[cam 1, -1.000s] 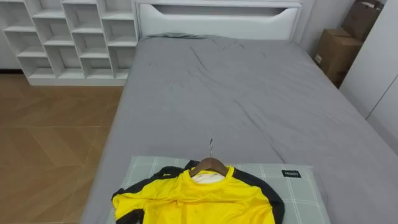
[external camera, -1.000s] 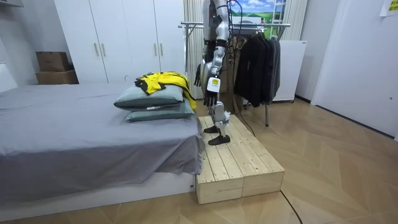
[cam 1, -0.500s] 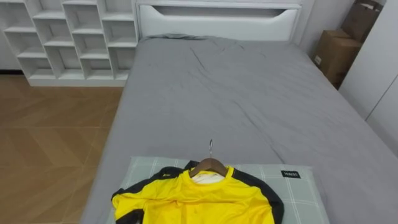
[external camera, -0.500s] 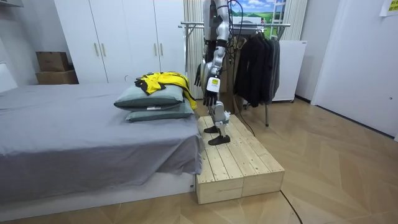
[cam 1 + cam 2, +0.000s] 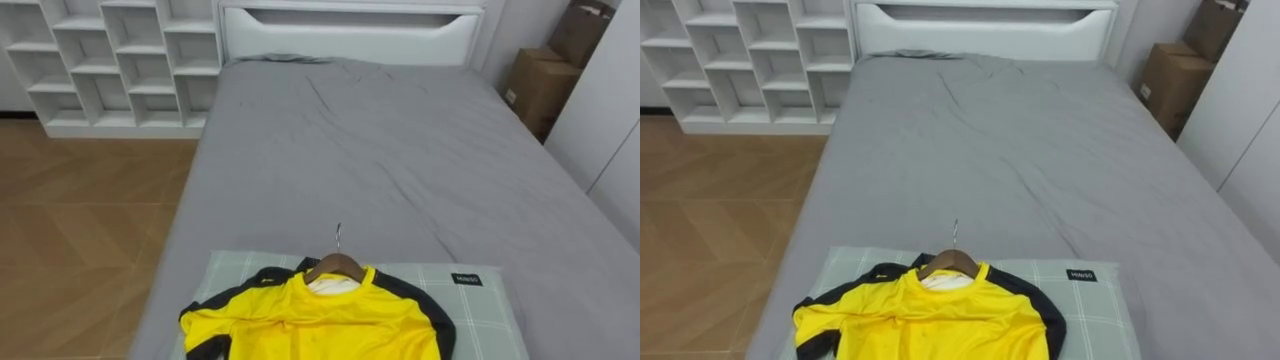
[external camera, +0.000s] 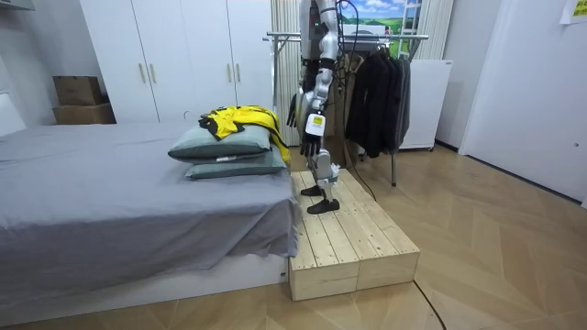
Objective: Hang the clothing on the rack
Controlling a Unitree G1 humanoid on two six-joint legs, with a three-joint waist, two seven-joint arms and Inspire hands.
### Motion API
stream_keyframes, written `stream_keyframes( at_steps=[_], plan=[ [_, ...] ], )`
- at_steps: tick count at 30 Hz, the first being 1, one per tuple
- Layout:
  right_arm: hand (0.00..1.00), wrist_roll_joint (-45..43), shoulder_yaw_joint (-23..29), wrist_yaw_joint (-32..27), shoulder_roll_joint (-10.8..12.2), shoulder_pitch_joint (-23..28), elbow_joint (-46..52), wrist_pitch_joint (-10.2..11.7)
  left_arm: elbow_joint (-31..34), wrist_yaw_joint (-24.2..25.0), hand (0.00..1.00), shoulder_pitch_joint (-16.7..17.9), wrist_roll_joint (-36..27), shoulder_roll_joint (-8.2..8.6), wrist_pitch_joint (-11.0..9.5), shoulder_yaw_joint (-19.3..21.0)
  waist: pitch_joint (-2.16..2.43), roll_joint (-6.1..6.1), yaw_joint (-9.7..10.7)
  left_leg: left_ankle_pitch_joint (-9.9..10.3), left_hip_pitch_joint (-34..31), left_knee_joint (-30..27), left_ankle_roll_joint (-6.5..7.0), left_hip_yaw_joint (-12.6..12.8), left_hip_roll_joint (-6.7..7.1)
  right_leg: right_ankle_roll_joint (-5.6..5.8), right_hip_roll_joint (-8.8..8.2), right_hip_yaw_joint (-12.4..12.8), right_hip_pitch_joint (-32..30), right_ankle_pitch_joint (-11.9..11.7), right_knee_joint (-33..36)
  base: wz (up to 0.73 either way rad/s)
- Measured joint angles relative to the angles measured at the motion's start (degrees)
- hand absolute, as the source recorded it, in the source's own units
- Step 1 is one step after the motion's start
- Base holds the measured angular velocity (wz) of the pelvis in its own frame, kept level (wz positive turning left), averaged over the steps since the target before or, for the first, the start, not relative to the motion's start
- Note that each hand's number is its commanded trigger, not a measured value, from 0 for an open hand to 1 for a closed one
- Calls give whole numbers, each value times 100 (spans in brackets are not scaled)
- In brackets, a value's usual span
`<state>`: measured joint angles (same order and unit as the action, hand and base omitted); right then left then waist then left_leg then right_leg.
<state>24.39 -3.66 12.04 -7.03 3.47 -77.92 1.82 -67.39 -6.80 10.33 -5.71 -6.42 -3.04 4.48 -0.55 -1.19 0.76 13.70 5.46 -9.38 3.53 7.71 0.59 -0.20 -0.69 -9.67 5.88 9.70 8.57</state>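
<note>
one left hand [image 6: 312, 137] down, slack

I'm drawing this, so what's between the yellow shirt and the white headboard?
Past the yellow shirt comes the pillow edge, then bare wrinkled grey sheet up to the headboard, in the left eye view.

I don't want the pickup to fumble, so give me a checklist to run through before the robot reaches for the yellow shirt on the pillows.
1. Yellow shirt on its hanger: ok, the wooden hanger sits in the collar.
2. Hook reachable: ok, it sticks out bare past the collar.
3. Left hand free: ok, it hangs open at the robot's side.
4. Right hand free: ok, it is open too.
5. Footing: ok, the robot stands on the wooden platform beside the bed.
6. Space on the clothes rack: cannot tell; dark clothes hang on it behind the robot.
</note>
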Motion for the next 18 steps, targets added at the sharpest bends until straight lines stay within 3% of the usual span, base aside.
stream_keyframes(
  at_steps=[9, 14, 18],
  plan=[
    [0, 32, 40, -65, -1, 33, -23, -7, -18, -52, 0, 62, -164, 54, 1, 182, 11, 5, -165, 0, 15, -4, 0, -22, 3, 0, -3, -24, 23, 0, -1, 1],
    [0, 73, 41, -146, -2, 50, -21, -17, -2, -332, 0, 82, -178, 51, 2, 272, 9, 20, -259, 0, 78, -25, 0, -53, 6, 1, -21, -174, 142, 1, -36, 7],
    [0, 55, 54, -157, -2, 38, -21, -23, 23, -644, 0, 108, -355, 48, -16, 641, 9, 26, -279, 1, 109, -14, -1, -191, 16, 3, -23, -295, 232, 2, -80, 14]
  ],
)
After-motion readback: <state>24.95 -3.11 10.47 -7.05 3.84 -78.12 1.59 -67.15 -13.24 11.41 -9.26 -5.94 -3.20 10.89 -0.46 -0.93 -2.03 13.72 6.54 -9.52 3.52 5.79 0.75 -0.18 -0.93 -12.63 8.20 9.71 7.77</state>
